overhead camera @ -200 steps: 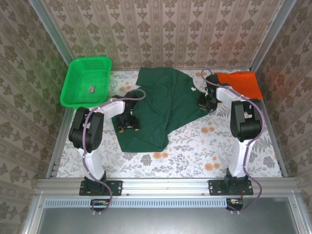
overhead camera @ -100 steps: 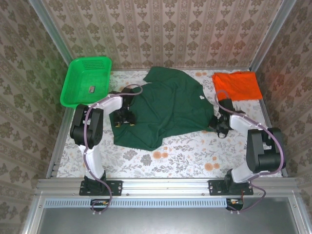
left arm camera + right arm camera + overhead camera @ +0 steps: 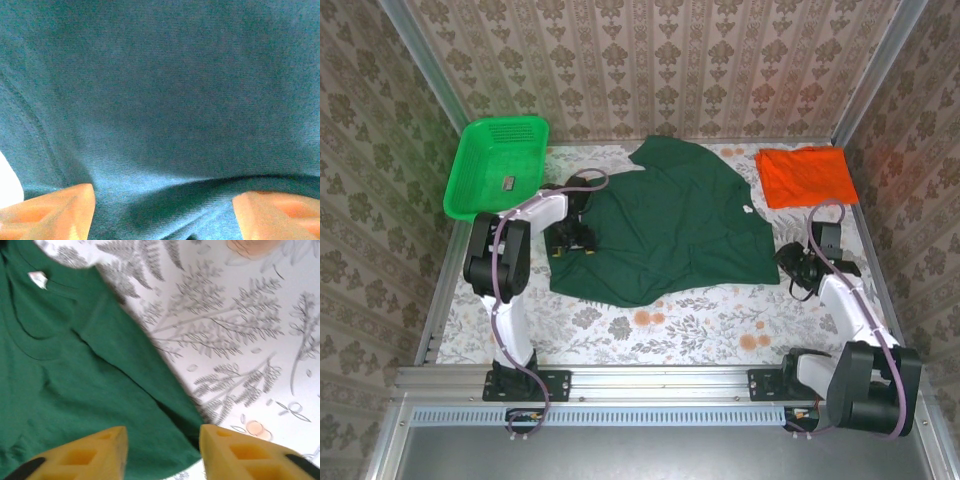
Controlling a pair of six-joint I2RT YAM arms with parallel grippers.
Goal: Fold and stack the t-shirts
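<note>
My left end effector (image 3: 570, 240) is released, its orange fingers (image 3: 55, 210) spread wide close over the left edge of the dark green t-shirt (image 3: 670, 225); my right end effector (image 3: 798, 268) is released too, its yellow fingers (image 3: 85, 455) apart just over the shirt's right corner. That shirt lies spread and rumpled across the middle of the counter (image 3: 720, 320); the orange t-shirt (image 3: 807, 176) lies as a flat rectangle at the far right, apart from it; a bright green basket (image 3: 470, 180) sits at the far left.
</note>
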